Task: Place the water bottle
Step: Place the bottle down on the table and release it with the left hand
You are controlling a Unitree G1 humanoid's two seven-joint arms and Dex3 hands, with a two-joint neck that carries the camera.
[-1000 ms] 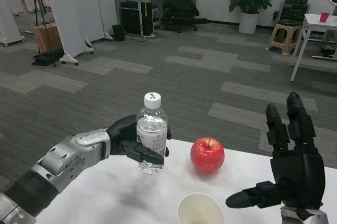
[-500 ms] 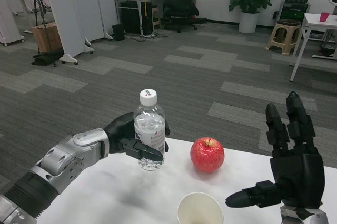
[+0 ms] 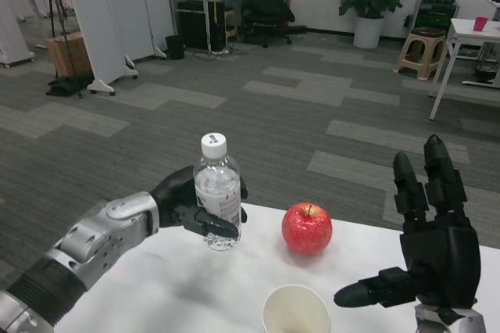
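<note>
A clear water bottle [image 3: 216, 184] with a white cap stands upright near the table's far edge, left of centre. My left hand [image 3: 187, 206] grips it around the middle, fingers wrapped across its lower front. Whether its base touches the white table [image 3: 164, 286] I cannot tell. My right hand [image 3: 426, 251] is raised at the right with fingers spread and thumb pointing left, holding nothing.
A red apple [image 3: 307, 228] sits just right of the bottle. A white paper cup [image 3: 296, 311] stands at the near edge, in front of the apple and left of my right hand. Beyond the table lies office floor with chairs, partitions and a potted plant.
My left hand has carried the bottle a little leftward and away, toward the table's far edge. My right hand has stayed put.
</note>
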